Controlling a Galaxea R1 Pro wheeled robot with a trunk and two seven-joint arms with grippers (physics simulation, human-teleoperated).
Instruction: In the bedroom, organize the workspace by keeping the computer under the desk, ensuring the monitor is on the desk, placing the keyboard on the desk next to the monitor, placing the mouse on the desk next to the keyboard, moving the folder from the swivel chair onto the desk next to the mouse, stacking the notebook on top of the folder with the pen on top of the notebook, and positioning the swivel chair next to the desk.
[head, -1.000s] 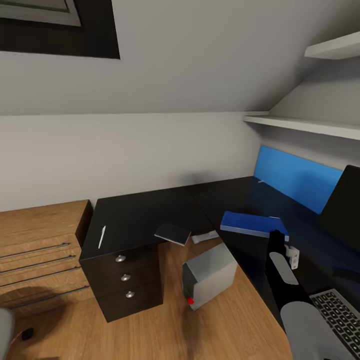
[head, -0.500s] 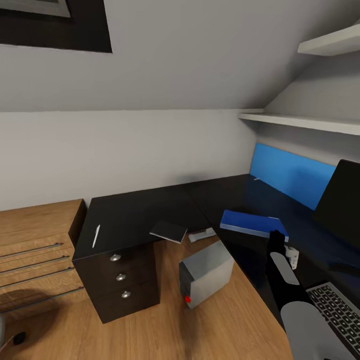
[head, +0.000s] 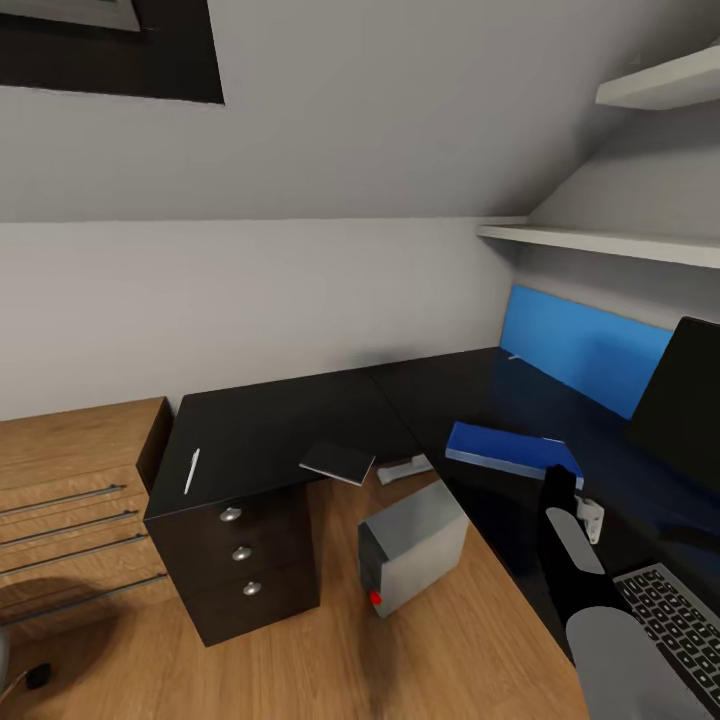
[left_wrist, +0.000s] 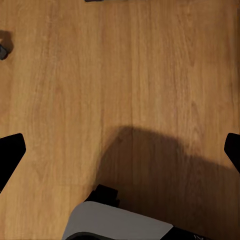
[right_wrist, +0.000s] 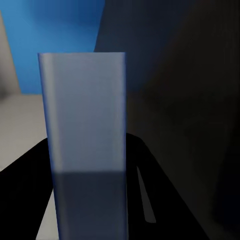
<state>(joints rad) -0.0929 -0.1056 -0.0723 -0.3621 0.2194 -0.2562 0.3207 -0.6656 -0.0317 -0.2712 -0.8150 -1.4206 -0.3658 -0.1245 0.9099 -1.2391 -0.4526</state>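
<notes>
Flat blue folder (head: 508, 452) is held above glossy black desk (head: 300, 430), shifted slightly right; right gripper (head: 560, 480) closed on it.

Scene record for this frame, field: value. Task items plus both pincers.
desk: black corner top, drawers at its left end
pen: lies on the desk above the drawers
notebook: at the desk's front edge, partly overhanging
computer: on the wooden floor beside the drawers, turned askew
folder: held by the right pincer over the desk's right wing
monitor: on the desk, at far right
keyboard: on the desk, in front of the monitor
right pincer: at the folder's near corner, apparently closed on it
left pincer: open, above bare floor
</notes>
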